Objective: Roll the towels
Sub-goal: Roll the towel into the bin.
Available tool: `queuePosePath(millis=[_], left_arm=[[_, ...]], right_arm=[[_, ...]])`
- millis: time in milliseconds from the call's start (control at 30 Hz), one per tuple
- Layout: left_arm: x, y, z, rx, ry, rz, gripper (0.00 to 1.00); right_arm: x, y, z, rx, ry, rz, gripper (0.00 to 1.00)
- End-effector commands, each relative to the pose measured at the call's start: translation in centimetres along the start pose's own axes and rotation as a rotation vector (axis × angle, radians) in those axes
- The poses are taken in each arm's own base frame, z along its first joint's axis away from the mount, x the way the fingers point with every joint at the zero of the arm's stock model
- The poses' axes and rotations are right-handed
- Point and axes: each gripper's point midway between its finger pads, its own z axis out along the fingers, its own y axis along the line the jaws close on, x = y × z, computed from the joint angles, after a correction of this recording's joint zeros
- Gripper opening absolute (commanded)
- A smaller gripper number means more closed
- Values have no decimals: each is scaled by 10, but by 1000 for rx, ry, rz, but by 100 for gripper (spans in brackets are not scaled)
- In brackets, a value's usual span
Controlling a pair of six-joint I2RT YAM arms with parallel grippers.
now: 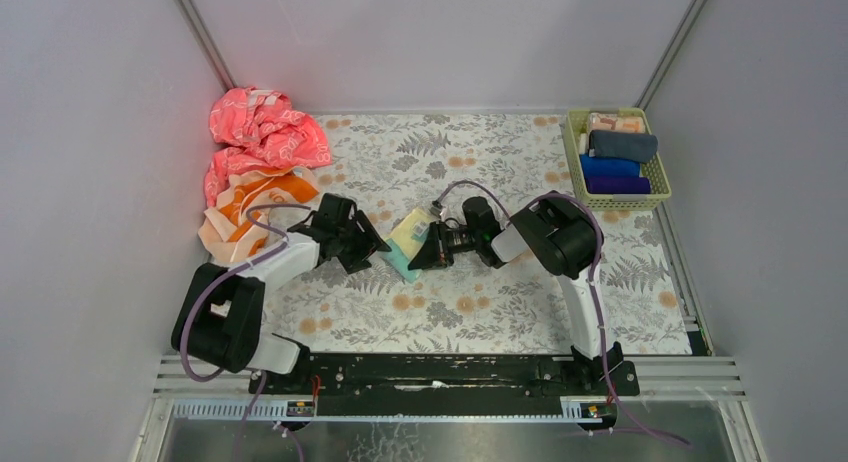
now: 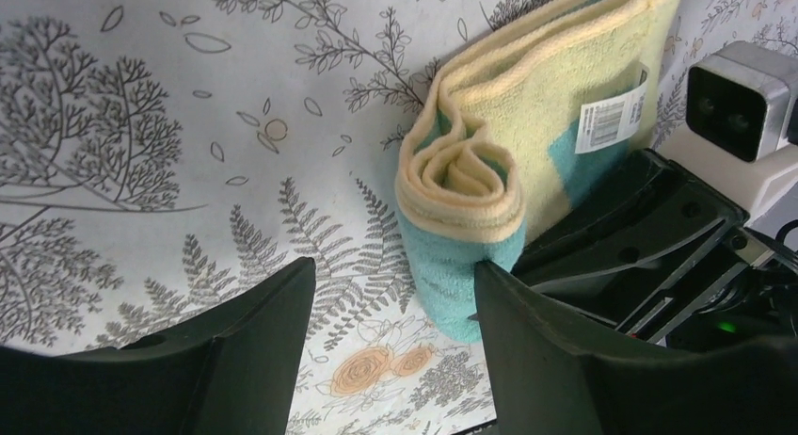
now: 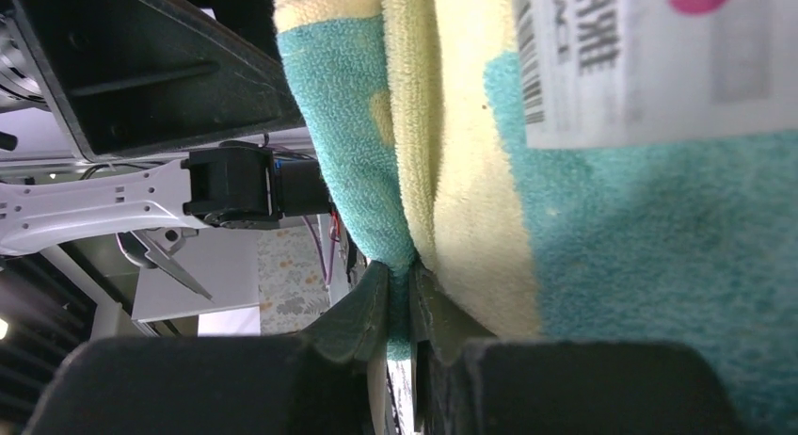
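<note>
Right wrist view: the right gripper (image 3: pixel 400 277) pinches the teal-and-yellow towel (image 3: pixel 649 265) — its barcode label (image 3: pixel 659 58) is too blurred to read. The left gripper (image 2: pixel 393 270) stands open, holding nothing.

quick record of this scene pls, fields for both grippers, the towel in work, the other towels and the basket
towel in work: teal and yellow towel, partly rolled, mid table
left gripper: open, at the towel's rolled end
right gripper: shut on the towel's edge
waiting: orange and peach towel and pink towel, crumpled at far left
basket: far right, holds rolled towels
</note>
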Motion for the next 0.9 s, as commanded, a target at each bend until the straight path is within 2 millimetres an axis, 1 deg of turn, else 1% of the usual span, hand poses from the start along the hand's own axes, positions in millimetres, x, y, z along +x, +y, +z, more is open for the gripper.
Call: queuePosePath(millis=[0, 100, 167, 233, 367, 467, 633, 767, 867], left_arm=[[-15, -23, 8, 65, -43, 8, 61], [-16, -19, 15, 47, -41, 5, 61], [-14, -10, 21, 17, -35, 3, 58], [-10, -1, 27, -13, -23, -2, 56], [-1, 17, 35, -61, 4, -13, 52], [4, 26, 37, -82, 12, -21, 51], [8, 32, 38, -101, 26, -25, 50], [7, 32, 37, -103, 23, -23, 50], [7, 31, 37, -100, 24, -21, 50]], right_arm=[[4, -21, -1, 82, 21, 25, 6], [2, -25, -3, 134, 25, 6, 10], [-1, -22, -6, 170, 24, -22, 13], [-4, -19, -12, 231, 27, -56, 19], [-15, -6, -26, 368, 16, -189, 32], [-22, 7, -35, 463, 10, -292, 38], [-24, 27, -41, 686, 4, -574, 44], [-21, 51, -36, 804, -24, -826, 50], [-16, 57, -30, 886, -21, -995, 53]])
